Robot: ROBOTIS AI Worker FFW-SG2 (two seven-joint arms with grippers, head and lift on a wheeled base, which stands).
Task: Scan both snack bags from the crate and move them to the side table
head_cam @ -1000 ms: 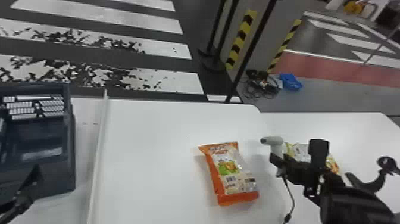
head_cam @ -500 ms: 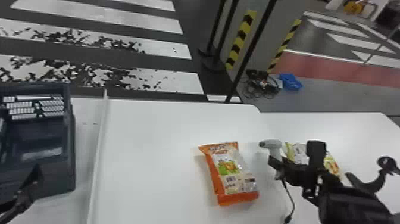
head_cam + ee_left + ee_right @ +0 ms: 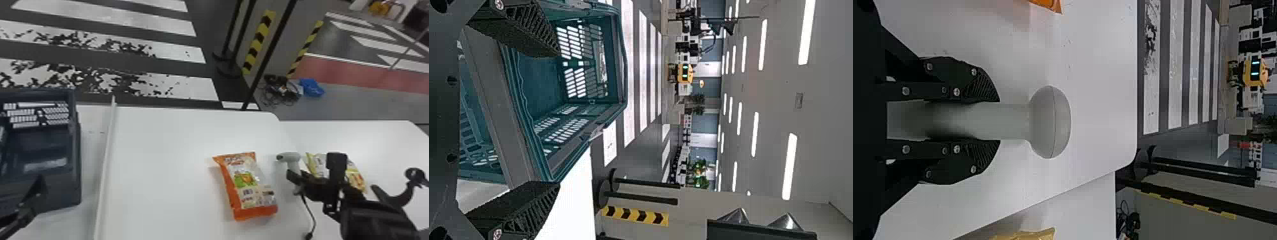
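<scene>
My right gripper [image 3: 298, 182] is at the handle of a grey scanner [image 3: 289, 157], upright at the right of the white table. In the right wrist view, my right gripper [image 3: 995, 121] is closed on the handle of the scanner [image 3: 1049, 122]. The orange snack bag [image 3: 244, 185] lies flat left of the scanner. A yellow snack bag [image 3: 356, 175] lies on the side table [image 3: 383, 140], partly behind the right arm. My left gripper [image 3: 40, 188] is at the near side of the dark crate [image 3: 78, 159]; in the left wrist view, the left gripper [image 3: 556, 120] stands open facing the crate [image 3: 536, 80].
A raised white strip [image 3: 107, 153] runs between the crate and the orange bag. The scanner's cable [image 3: 309, 210] trails toward the table's near edge. Behind the tables stand black posts [image 3: 271, 51] on the floor.
The right gripper and the scanner have shifted slightly to the left in the head view. The left arm, the crate and the orange bag have stayed where they were.
</scene>
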